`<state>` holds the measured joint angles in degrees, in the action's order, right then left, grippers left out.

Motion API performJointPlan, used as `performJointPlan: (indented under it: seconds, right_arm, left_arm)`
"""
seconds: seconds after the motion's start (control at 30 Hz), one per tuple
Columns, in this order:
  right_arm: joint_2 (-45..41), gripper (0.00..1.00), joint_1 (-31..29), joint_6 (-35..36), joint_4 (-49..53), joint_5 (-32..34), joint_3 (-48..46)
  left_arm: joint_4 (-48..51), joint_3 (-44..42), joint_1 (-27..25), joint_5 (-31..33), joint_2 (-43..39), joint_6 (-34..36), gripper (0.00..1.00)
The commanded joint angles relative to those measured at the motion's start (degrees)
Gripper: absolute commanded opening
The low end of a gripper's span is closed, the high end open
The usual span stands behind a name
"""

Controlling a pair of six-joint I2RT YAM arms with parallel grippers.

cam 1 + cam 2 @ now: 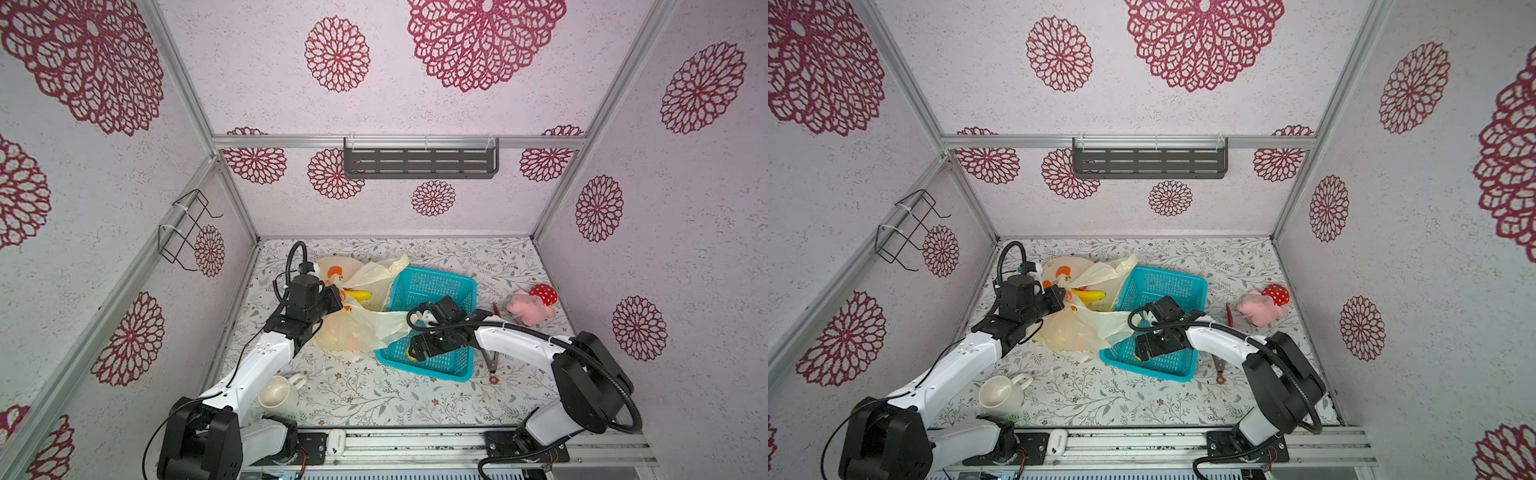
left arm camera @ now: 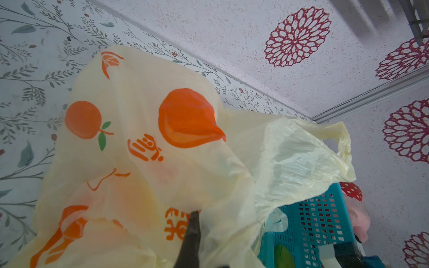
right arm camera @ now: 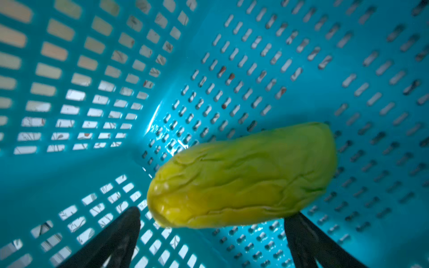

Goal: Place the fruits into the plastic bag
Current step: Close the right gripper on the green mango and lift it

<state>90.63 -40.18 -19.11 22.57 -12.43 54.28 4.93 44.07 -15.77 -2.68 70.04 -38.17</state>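
Right wrist view: the right gripper stands wide open inside the teal basket. Its black fingers sit either side of a yellow-green mango on the basket floor, which is barely seen in both top views. Left wrist view: the left gripper is clamped on the cream plastic bag, printed with oranges and orange characters too creased to read. A top view shows a banana in the bag's mouth, beside the basket.

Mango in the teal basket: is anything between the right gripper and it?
Nothing visible does. The right gripper is open with its fingertips right at the mango, which lies alone on the teal basket floor.
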Motion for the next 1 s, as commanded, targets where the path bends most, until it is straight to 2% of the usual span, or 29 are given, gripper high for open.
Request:
performJointPlan:
  seconds: [0.0, 0.1, 0.23, 0.37, 0.47, 0.67, 0.97]
  right_arm:
    - [3.1, 0.99, 0.4, -0.8, -1.2, -0.7, 4.8]
    - [6.7, 0.99, 0.3, -1.1, -0.6, 0.8, 7.8]
    - [9.8, 0.99, -0.2, -1.0, 3.5, 7.2, 11.3]
    - [9.0, 0.99, -0.8, -0.5, 5.9, 11.3, 10.5]
    - [7.2, 0.98, -0.8, 0.2, 7.5, 12.5, 9.0]
    - [5.4, 0.90, -0.8, 0.6, 8.6, 11.8, 6.2]
    - [2.9, 0.94, -0.8, 0.8, 10.4, 11.4, 5.1]
  left_arm:
    - [-1.3, -0.6, -0.3, 0.0, -0.3, -0.1, 0.00]
    - [-0.9, -0.6, -0.3, 0.0, -0.5, 0.2, 0.00]
    - [0.0, -0.7, -0.3, 0.5, -1.2, 0.8, 0.00]
    - [0.0, -0.5, -0.3, 0.7, -1.4, 1.4, 0.00]
    - [0.0, -0.2, -0.3, 0.7, -1.3, 1.8, 0.00]
    - [-0.4, 0.0, -0.3, 0.3, -0.6, 1.7, 0.00]
    - [-0.7, 0.3, -0.3, 0.1, -0.2, 1.1, 0.00]
